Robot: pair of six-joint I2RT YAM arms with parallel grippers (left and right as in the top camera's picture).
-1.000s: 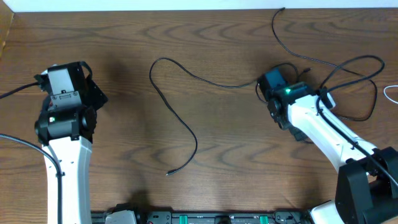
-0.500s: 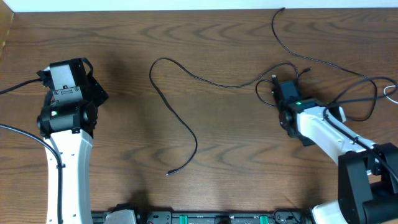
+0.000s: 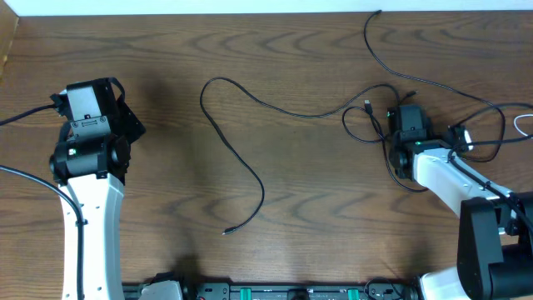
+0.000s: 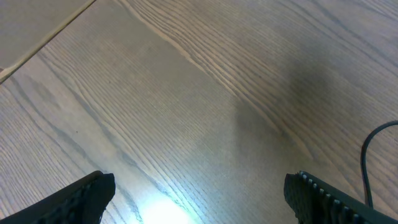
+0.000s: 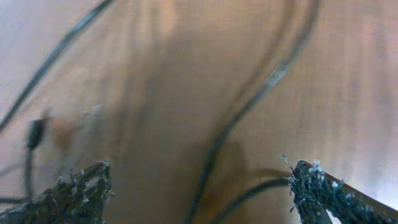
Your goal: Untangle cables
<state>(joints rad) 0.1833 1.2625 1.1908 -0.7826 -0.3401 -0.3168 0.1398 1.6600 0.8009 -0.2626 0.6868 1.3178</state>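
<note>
One long black cable (image 3: 250,171) snakes across the table's middle, its free plug end (image 3: 224,232) lying toward the front. Its other end runs into a tangle of black cables (image 3: 466,133) at the right. Another black cable (image 3: 371,46) leads from there to the far edge. A white cable (image 3: 523,125) shows at the right border. My right gripper (image 3: 408,115) hovers over the tangle's left side. In the blurred right wrist view it (image 5: 199,193) stands open, with black cables (image 5: 249,106) running between its fingers, none gripped. My left gripper (image 3: 93,98) (image 4: 199,196) is open over bare wood at the far left.
The table's far edge meets a light wall (image 3: 266,7) along the top. Thick black arm cables (image 3: 25,187) trail off the left side. A dark rail (image 3: 275,292) runs along the front edge. A thin cable loop (image 4: 372,155) enters the left wrist view at the right.
My right arm has swung to the right, from the tangle's left end to above its loops. The left arm shifted slightly at first, then stayed still.
</note>
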